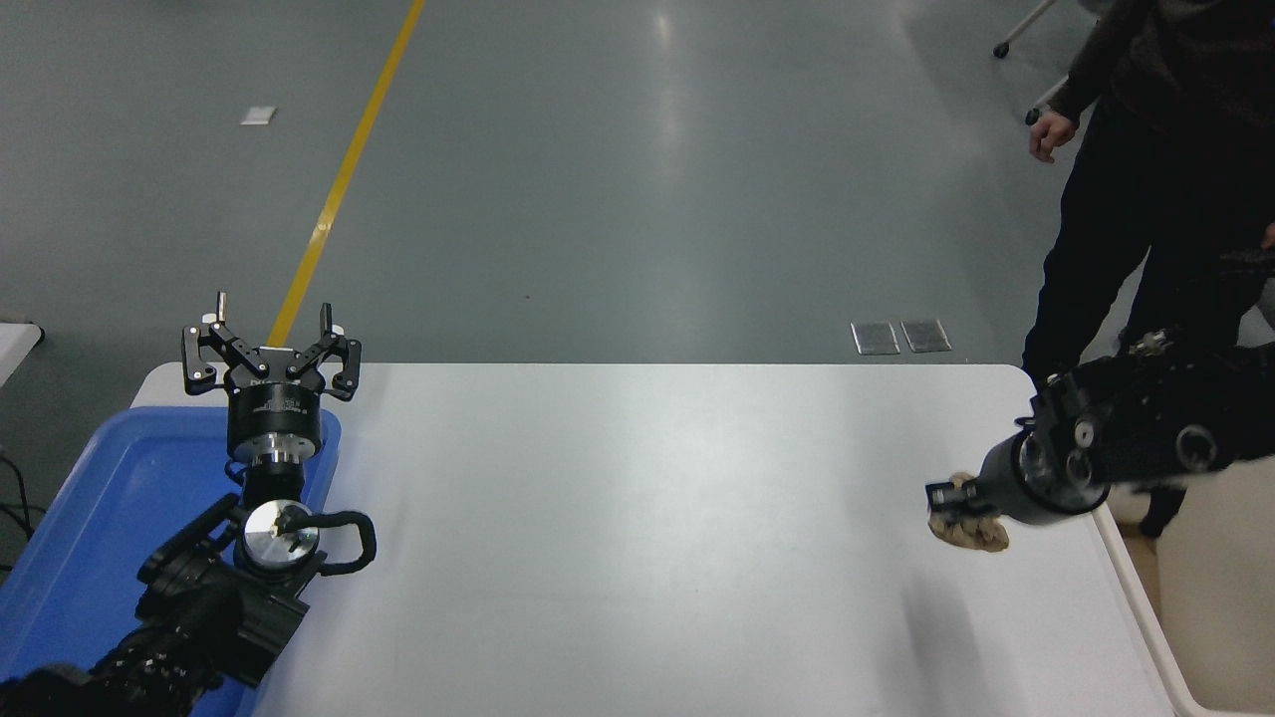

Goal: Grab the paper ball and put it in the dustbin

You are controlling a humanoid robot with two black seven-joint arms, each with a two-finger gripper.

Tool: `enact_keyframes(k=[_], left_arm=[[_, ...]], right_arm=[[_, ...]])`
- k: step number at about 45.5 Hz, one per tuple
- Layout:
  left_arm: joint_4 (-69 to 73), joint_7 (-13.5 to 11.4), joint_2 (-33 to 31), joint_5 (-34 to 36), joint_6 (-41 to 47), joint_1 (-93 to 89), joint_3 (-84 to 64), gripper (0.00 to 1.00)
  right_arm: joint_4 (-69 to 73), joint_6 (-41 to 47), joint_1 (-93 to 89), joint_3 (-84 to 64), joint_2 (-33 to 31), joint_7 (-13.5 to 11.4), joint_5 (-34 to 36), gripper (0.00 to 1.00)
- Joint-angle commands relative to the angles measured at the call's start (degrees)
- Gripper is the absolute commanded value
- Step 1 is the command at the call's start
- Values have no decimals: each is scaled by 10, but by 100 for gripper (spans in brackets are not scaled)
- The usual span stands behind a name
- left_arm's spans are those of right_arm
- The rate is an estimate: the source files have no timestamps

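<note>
My right gripper [954, 500] is shut on the tan crumpled paper ball [971, 528] and holds it above the white table [618, 518], near its right edge. The ball hangs below the fingers. The cream-white dustbin [1210, 588] stands just right of the table; the right arm covers its far rim. My left gripper [271, 334] is open and empty, parked level, pointing away from me, at the table's far left corner.
A shallow blue tray [95, 508] lies at the left under the left arm. A person in dark clothes [1146, 179] stands at the far right behind the dustbin, one hand [1048, 134] hanging loose.
</note>
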Motion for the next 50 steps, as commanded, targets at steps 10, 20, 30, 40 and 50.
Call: enact_keyframes(k=[10,20,30,40,50], left_arm=[[1,0,3,0,0,2,0,99],[1,0,3,-1,0,1,0,99],[1,0,3,-1,0,1,0,99],[1,0,3,-1,0,1,0,99],[1,-1,3,-1,0,2,0,99]], right_arm=[[58,232,349,-14,-65,0,71,0],[56,272,420,-39,-69,0,70,0],[33,266,408,-104,-72,1,37,0],[-38,243,335,-133,-121,1,-59,0],[-160,129,142,-142,-177,-1,-166,0]])
